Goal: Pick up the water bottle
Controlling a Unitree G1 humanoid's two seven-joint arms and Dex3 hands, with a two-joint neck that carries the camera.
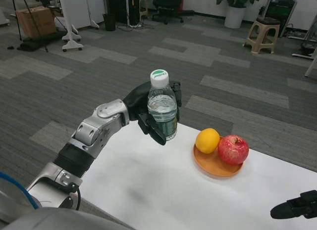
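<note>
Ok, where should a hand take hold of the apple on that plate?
Take the apple around its upper sides, coming from above and the right: it is round, the plate rim shields its base, and the lemon sits against its left.

— What colours are on the bottle point(162, 108)?
— Clear, with a white cap point(159, 78) topped in green and a green label low down. The left hand point(148, 111) on it is black, on a silver forearm point(91, 136).
— And the fruit?
— A yellow lemon point(207, 141) and a red apple point(233, 149) on an orange plate point(218, 168).
— The surroundings?
— White tabletop point(148, 185); carpet point(74, 81) in dark and pale grey striped blocks. The right hand point(296, 207) is black.
</note>
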